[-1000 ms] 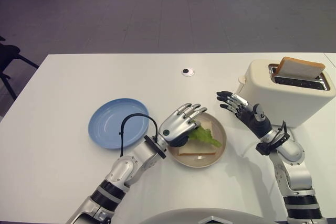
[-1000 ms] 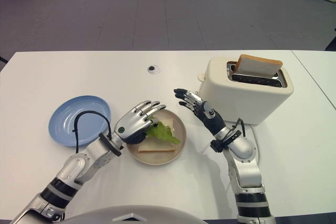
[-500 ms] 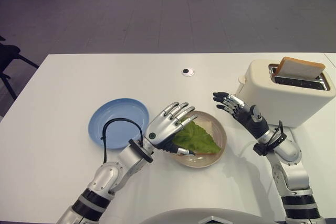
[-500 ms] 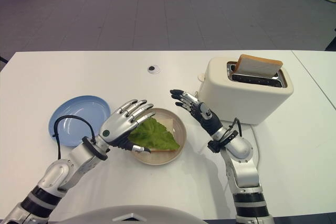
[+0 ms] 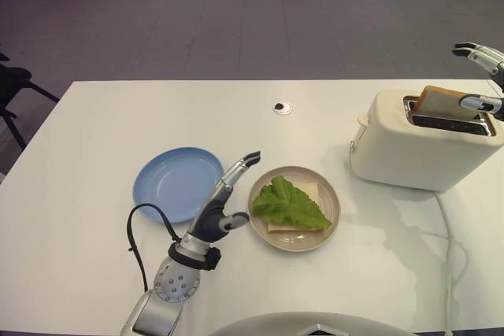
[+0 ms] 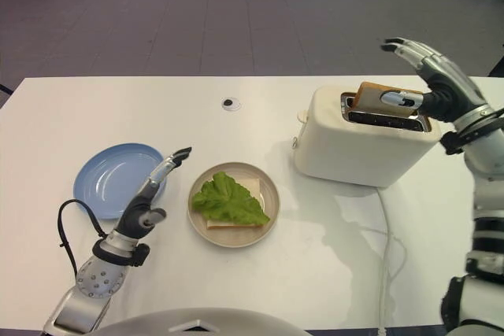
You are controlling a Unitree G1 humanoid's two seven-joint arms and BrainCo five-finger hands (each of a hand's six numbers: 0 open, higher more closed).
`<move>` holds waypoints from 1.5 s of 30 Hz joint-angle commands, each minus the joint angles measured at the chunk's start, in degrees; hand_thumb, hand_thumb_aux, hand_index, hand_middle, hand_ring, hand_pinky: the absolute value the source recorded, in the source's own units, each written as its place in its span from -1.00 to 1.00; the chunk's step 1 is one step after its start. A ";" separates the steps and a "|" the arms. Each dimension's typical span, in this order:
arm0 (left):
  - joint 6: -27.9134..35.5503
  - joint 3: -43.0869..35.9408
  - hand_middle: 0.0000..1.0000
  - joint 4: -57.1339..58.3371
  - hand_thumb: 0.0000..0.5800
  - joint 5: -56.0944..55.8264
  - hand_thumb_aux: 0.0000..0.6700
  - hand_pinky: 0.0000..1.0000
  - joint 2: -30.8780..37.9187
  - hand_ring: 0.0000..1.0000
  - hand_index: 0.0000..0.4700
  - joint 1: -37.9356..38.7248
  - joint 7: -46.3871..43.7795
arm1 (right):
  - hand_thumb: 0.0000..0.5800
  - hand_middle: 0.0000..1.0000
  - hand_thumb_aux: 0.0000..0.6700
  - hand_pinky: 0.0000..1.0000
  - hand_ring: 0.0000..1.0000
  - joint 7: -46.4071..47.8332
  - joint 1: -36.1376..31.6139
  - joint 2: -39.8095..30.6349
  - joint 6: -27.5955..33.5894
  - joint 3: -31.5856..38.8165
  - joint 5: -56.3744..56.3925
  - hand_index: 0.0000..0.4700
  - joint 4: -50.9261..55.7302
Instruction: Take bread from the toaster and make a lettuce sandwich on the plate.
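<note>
Risk of jamming bread (image 6: 383,95) in toaster (image 6: 354,151), or tipping it, from off-centre pinch; fingers of right hand (image 6: 439,88) and left hand (image 6: 146,201) apart, empty.

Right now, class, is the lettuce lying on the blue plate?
No, the lettuce lies on a bread slice on the beige plate, beside the blue plate.

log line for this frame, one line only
stage: green lettuce leaf lies on white bread slice on beige round plate | left hand: open, beside plate | right hand: open at toast slice in cream toaster
</note>
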 commanded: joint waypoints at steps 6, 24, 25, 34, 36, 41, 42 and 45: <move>-0.83 1.47 -1.00 0.60 -1.00 -8.73 -1.00 -1.00 -3.54 -1.00 -1.00 0.95 -7.84 | 0.95 -1.00 0.67 -1.00 -1.00 -14.52 -13.38 -0.08 -5.83 14.09 -11.71 0.67 28.78; -0.24 4.68 -1.00 1.97 -1.00 -10.31 -1.00 -1.00 -7.81 -1.00 -1.00 1.91 -12.97 | 1.00 -1.00 1.00 -1.00 -1.00 15.02 -18.38 1.89 -8.25 0.89 31.78 1.00 20.33; -0.26 4.96 -1.00 2.02 -1.00 -10.61 -1.00 -1.00 -7.96 -1.00 -1.00 1.96 -13.13 | 1.00 -1.00 1.00 -1.00 -1.00 19.12 -17.52 1.92 -6.11 -0.42 36.24 1.00 17.30; -0.64 6.81 -1.00 3.00 -1.00 -11.04 -1.00 -1.00 -9.04 -1.00 -1.00 1.76 -14.56 | 1.00 -1.00 1.00 -1.00 -1.00 38.32 5.07 3.82 29.39 2.73 64.33 1.00 -31.63; -0.79 7.04 -1.00 3.31 -1.00 -10.78 -1.00 -1.00 -9.14 -1.00 -1.00 1.43 -14.86 | 1.00 -1.00 1.00 -1.00 -1.00 36.51 6.41 5.93 37.09 7.11 62.73 1.00 -37.04; -1.26 6.90 -1.00 4.29 -1.00 -9.19 -1.00 -1.00 -9.54 -1.00 -1.00 0.51 -15.64 | 1.00 -1.00 1.00 -1.00 -1.00 32.01 6.84 15.98 43.11 19.00 49.98 1.00 -37.05; -1.31 6.73 -1.00 4.45 -1.00 -8.97 -1.00 -1.00 -9.60 -1.00 -1.00 0.35 -15.81 | 1.00 -1.00 1.00 -1.00 -1.00 31.29 7.60 17.77 42.60 21.26 46.71 1.00 -36.23; -1.27 6.56 -1.00 4.69 -1.00 -8.81 -1.00 -1.00 -9.72 -1.00 -1.00 -0.01 -16.28 | 1.00 -1.00 1.00 -1.00 -1.00 30.96 9.56 20.61 41.46 25.29 40.46 1.00 -35.35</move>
